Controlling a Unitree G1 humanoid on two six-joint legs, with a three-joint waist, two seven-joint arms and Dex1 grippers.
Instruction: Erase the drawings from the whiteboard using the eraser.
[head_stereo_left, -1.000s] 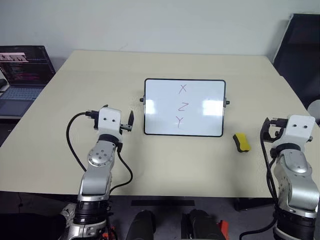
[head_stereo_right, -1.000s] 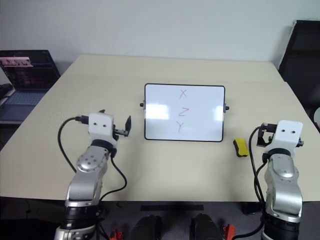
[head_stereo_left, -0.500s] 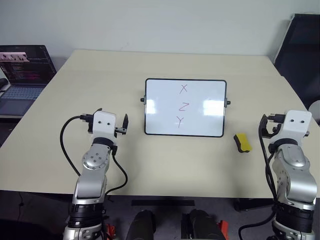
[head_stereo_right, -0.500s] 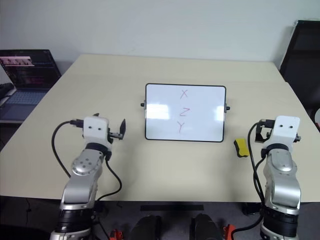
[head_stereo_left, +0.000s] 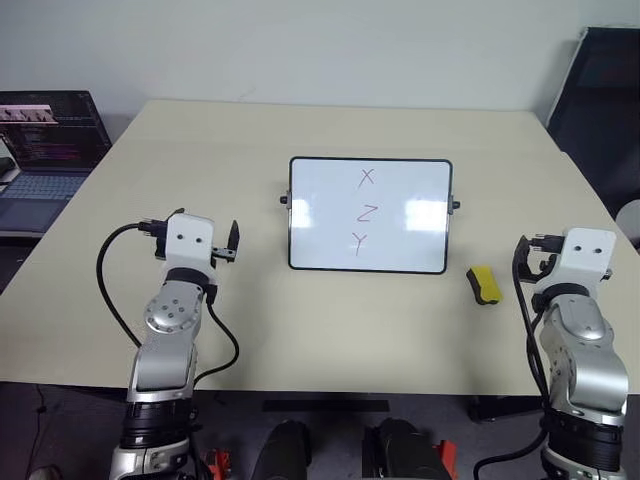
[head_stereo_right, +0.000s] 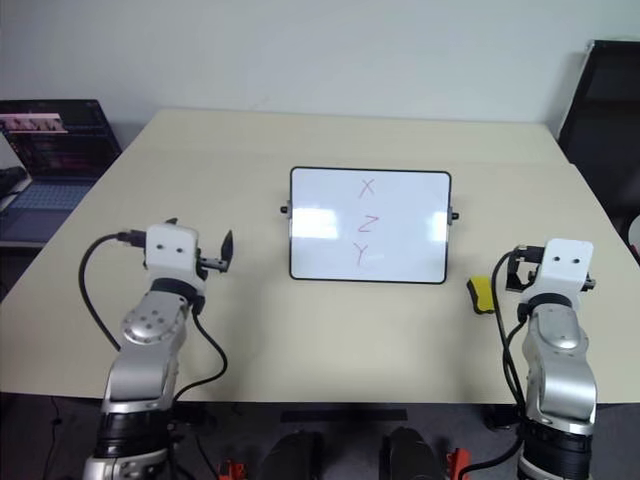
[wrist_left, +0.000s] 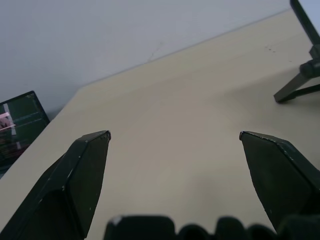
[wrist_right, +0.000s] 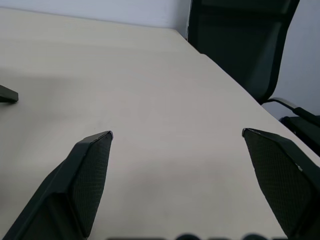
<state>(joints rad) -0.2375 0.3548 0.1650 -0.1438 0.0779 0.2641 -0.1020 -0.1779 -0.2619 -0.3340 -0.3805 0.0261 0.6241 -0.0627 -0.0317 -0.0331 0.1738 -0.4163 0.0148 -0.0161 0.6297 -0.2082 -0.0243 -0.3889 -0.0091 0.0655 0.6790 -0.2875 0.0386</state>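
Left eye view: three drawings (head_stereo_left: 364, 209), one eraser (head_stereo_left: 484, 284).

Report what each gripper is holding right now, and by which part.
Nothing is held. The left gripper and the right gripper both have open jaws with only bare table between them. The eraser lies untouched on the table.

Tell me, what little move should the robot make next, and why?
Probably swing the right gripper toward the eraser and lower it over that. The letters are all on the whiteboard, the eraser lies untouched on the table, and both grippers are open and empty.
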